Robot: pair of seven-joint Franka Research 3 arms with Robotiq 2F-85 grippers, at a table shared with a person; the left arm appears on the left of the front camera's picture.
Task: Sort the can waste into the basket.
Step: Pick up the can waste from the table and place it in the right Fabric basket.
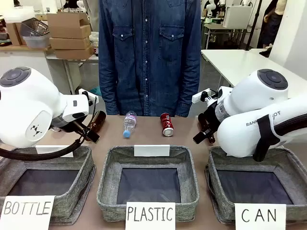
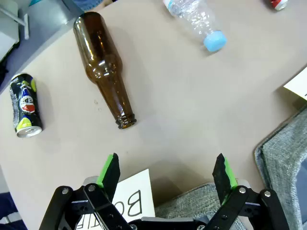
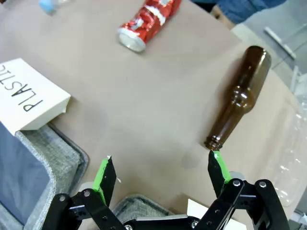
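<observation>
– Two cans on the table (image 1: pixel 144 138): the red can (image 1: pixel 167 124) lies mid-table before the person (image 1: pixel 148 57); the dark can (image 2: pixel 25 105) lies beside a brown bottle (image 2: pixel 103 67), on my left; the CAN basket (image 1: pixel 214 179) sits at my right.
– Jaws?
– Both pairs spread, empty; the cans look light, thin, dented; I'd pinch mid-body, gently.

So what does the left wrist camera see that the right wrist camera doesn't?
Left wrist, not right: the dark can lying near a brown bottle, the BOTTLE card and the open left gripper.
Right wrist, not left: a second brown bottle, the PLASTIC card and the open right gripper.
Both: the red can, the blue-capped plastic bottle and the table.
</observation>
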